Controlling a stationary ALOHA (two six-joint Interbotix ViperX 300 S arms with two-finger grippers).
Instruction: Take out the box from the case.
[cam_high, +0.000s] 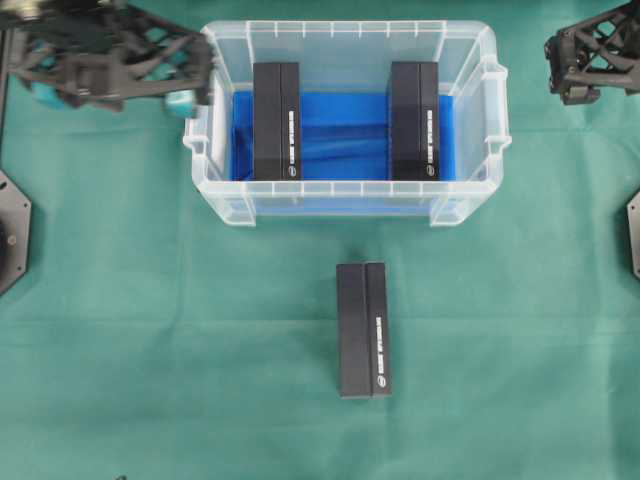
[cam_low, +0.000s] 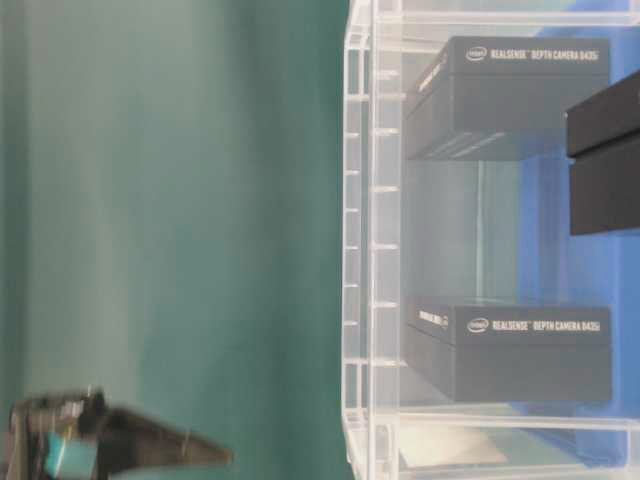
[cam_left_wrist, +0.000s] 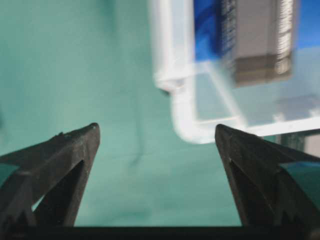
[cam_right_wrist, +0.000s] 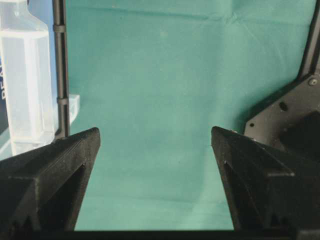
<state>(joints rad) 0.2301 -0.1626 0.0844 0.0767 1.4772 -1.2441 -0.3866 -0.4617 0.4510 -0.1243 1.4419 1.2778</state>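
Left gripper (cam_high: 185, 90) sat wide open and empty, just outside the case's (cam_high: 205, 140) left wall near its far-left corner. Left box (cam_high: 276, 121) was the nearer target: just past that wall, to the gripper's right and slightly toward the camera-near side, standing on the blue liner (cam_high: 345, 150). Its long axis ran front-to-back, parallel to the case's short side, printed edge facing right. Right box (cam_high: 414, 120) lay the same way, nearer the right gripper (cam_high: 560, 70), which was also wide open, empty, just off the right rim. A third box (cam_high: 364, 330) lay out on the cloth (cam_high: 150, 350). Left arm looked better placed; jaws would need to span the box's narrow width.
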